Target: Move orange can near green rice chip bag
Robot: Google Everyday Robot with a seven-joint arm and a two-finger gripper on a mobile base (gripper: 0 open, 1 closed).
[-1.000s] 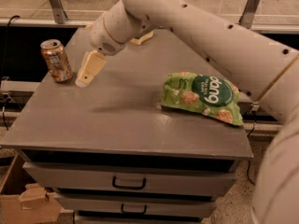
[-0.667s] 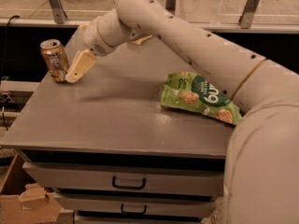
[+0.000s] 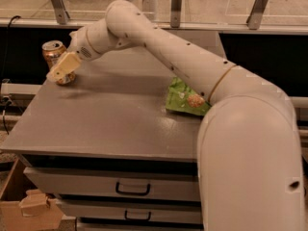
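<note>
Fingers (image 3: 62, 67) at orange can (image 3: 51, 50), left edge | green rice chip bag (image 3: 180, 98) mid-right

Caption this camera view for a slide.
Pincer at orange can, left edge of cabinet top; green rice chip bag partly behind arm.

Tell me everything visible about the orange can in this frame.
The orange can is a small metal drink can, orange-copper with pale markings and a silver top. It stands upright at the left edge of the grey cabinet top. The gripper is right at it, covering part of its front; contact cannot be judged. The green rice chip bag lies well apart, to the right.
</note>
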